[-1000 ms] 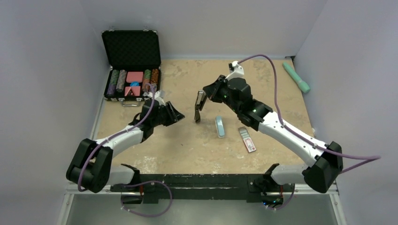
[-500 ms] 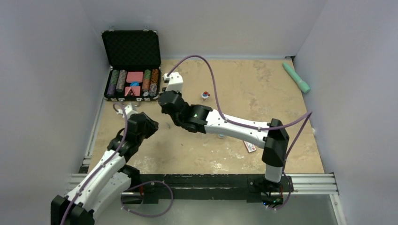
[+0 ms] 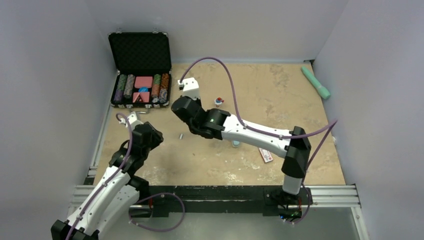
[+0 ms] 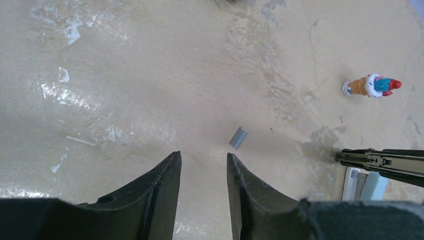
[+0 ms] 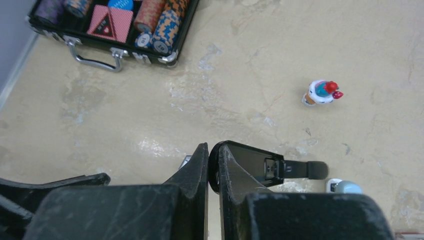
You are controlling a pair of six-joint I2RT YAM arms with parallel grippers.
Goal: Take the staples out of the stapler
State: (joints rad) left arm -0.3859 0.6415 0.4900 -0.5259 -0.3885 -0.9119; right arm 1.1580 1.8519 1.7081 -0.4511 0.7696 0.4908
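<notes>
The black stapler (image 5: 280, 169) hangs low over the table, its long body pointing right. My right gripper (image 5: 212, 147) is shut on its rounded end. The stapler's tip (image 4: 382, 161) also shows at the right edge of the left wrist view; from above, my right arm hides it. The staples (image 4: 238, 138), a short grey strip, lie loose on the table (image 3: 180, 135) just ahead of my left gripper (image 4: 202, 156). That gripper is open, with nothing between its fingers. A corner of the staples (image 5: 187, 161) peeks out beside my right gripper's left finger.
An open black poker-chip case (image 3: 141, 80) stands at the back left. A small figurine (image 3: 218, 101) stands behind the right wrist. A pale blue-grey bar (image 4: 374, 184) and a red and white pack (image 3: 266, 156) lie under the right forearm. A green tool (image 3: 316, 82) lies at the far right.
My right arm has swung across to the left with the stapler. My left arm has pulled back towards the near left. The staples strip now lies in the open between the two grippers.
</notes>
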